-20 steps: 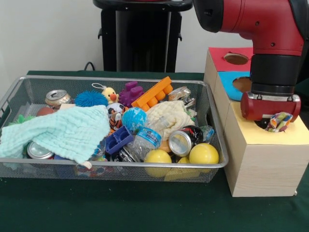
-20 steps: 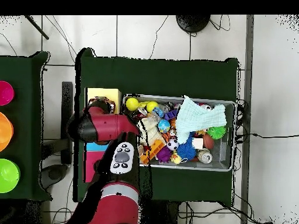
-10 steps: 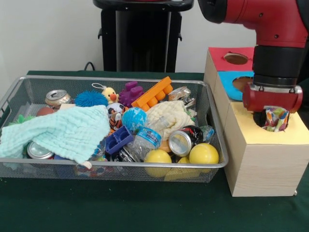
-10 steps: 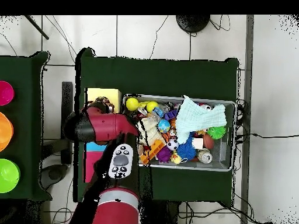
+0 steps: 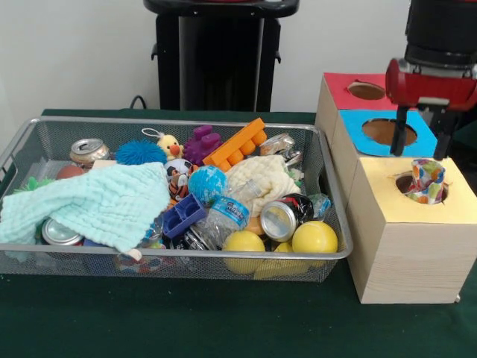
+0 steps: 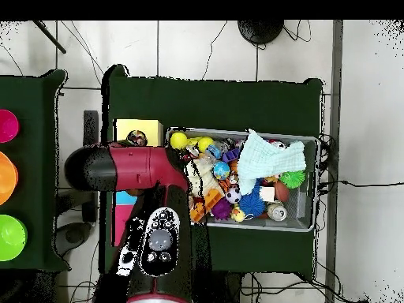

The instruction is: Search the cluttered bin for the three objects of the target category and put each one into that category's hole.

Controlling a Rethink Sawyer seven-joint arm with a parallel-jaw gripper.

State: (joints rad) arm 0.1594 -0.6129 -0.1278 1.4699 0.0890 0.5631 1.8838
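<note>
Pincer [image 5: 421,145] open, empty, above yellow hole [image 5: 419,184]; colourful wrapper [image 5: 428,179] sticking out of it.

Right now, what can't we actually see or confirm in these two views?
- Yellow hole, front view: the colourful wrapper sticks out of it; the inside is hidden.
- Gripper, overhead view: covered by the arm, which also covers the blue and red box tops.
- Bin contents, front view: the pale green cloth hides whatever lies beneath it.
- Arm, front view: cut off by the top edge.
</note>
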